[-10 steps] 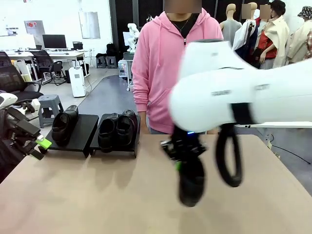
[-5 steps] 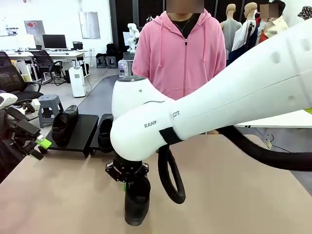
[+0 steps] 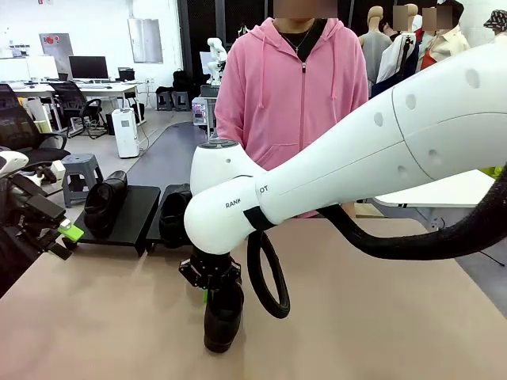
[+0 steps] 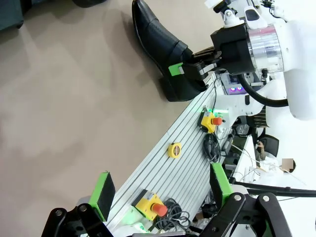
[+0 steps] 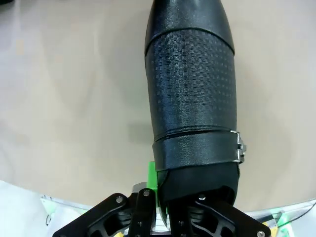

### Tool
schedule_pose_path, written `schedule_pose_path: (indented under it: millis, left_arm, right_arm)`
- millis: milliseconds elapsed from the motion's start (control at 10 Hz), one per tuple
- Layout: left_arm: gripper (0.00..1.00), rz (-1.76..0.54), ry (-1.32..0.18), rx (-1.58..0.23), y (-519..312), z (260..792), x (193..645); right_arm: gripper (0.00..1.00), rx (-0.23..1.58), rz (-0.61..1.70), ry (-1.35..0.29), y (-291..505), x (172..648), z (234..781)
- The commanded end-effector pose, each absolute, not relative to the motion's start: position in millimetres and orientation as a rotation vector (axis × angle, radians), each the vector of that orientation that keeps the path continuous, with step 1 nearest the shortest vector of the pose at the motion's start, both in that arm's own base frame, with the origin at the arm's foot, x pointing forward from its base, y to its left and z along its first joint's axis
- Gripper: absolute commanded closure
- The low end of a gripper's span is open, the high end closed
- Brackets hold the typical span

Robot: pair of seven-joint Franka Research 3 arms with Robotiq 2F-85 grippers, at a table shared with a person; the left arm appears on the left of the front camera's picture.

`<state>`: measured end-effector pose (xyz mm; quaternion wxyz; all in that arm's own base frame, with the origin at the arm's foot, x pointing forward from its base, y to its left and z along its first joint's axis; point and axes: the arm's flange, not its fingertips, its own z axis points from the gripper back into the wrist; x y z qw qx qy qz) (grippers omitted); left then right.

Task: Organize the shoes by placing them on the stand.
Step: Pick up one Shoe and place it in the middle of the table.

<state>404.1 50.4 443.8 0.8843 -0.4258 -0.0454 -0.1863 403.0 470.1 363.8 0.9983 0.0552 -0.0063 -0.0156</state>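
Observation:
My right gripper [image 3: 212,286] is shut on the heel rim of a black glossy shoe [image 3: 224,321], which is held about level at the tan table, left of centre. In the right wrist view that shoe [image 5: 190,84] runs away from the gripper [image 5: 173,197], and one green pad [image 5: 152,180] presses its rim. The black stand [image 3: 139,207] sits at the far left. One shoe [image 3: 105,202] rests on its left panel, and shoes [image 3: 173,215] on its right panel are partly hidden by my arm. My left gripper [image 3: 65,240] waits open at the left edge, with the held shoe [image 4: 163,39] far ahead of it [image 4: 162,187].
A person in a pink hoodie [image 3: 289,95] stands at the table's far side, behind my right arm. A black cable loop [image 3: 265,277] hangs from that arm beside the shoe. Yellow stop-button boxes [image 4: 210,120] sit on the metal rail along the table's near edge.
My right arm has swung from the table's right-middle across to the left, carrying the shoe with it. The left arm and the shoes on the stand have not moved.

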Motion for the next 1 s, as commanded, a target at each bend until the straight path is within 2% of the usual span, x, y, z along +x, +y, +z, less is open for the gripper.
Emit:
schedule_pose_path:
  millis: [0, 200, 400, 700, 900]
  left_arm:
    - [0.00, -0.394, -0.089, -0.884, 52, 445, 401]
    - [0.00, -0.394, -0.089, -0.884, 52, 445, 401]
    - [0.00, -0.394, -0.089, -0.884, 52, 445, 401]
    - [0.00, -0.394, -0.089, -0.884, 52, 445, 401]
    - [0.00, -0.394, -0.089, -0.884, 52, 445, 401]
  right_arm:
    - [0.00, 0.128, -0.044, -0.033, 477, 391, 373]
    - [0.00, 0.128, -0.064, 0.014, 452, 381, 399]
    - [0.00, 0.156, -0.110, -0.051, 361, 361, 474]
    - [0.00, 0.477, -0.076, -0.100, 175, 320, 540]
    - [0.00, 0.648, -0.153, -0.125, 95, 314, 532]
